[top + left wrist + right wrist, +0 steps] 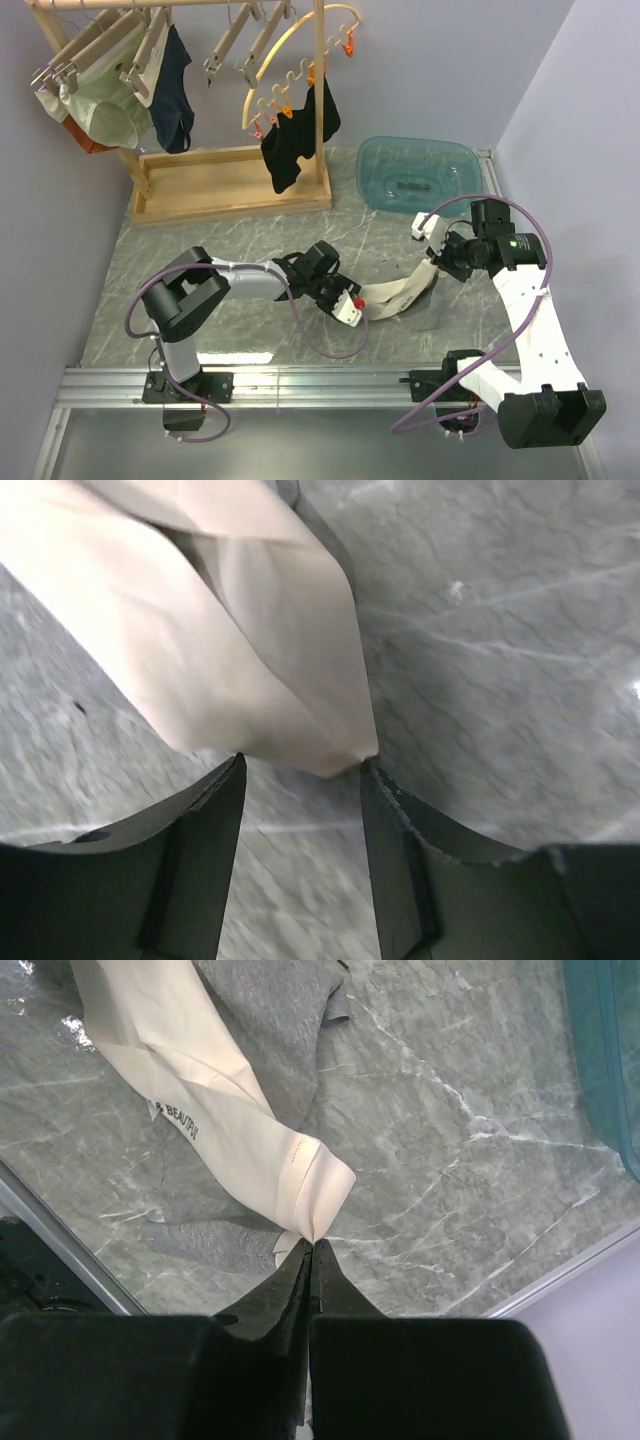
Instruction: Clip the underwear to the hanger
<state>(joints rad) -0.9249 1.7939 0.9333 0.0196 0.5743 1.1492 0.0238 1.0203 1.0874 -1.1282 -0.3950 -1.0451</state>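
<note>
Underwear: soft, limp, light. Your right hand is pinching one waistband corner; your left hand is gaping open at another.

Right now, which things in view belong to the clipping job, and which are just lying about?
Job: pale grey-beige fabric briefs; empty light wooden clip hanger.
Lying about: pale green briefs; navy briefs; yellow curved hanger with orange clips; black garment; teal plastic tub.

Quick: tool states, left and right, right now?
Left tool: open, jaws apart around a corner of the underwear, not clamped on it.
Right tool: closed, pinching the underwear's other end.
</note>
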